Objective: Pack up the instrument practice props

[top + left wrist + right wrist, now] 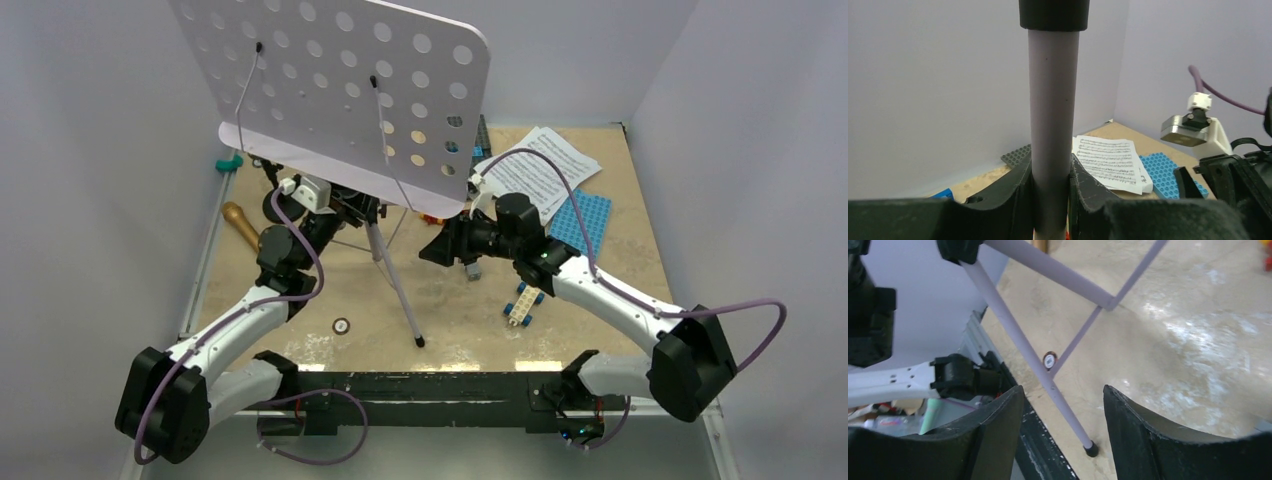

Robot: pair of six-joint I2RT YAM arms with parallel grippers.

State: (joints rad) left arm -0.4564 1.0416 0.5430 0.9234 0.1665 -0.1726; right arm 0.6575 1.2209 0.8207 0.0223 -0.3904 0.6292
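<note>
Nearby: sheet music overlaps baseplate | music stand leg near right jaws

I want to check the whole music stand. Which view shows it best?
Top external: the music stand shows its perforated desk and tripod legs. Left wrist shows only its pole, clamped in the left gripper; right wrist shows only legs.
</note>
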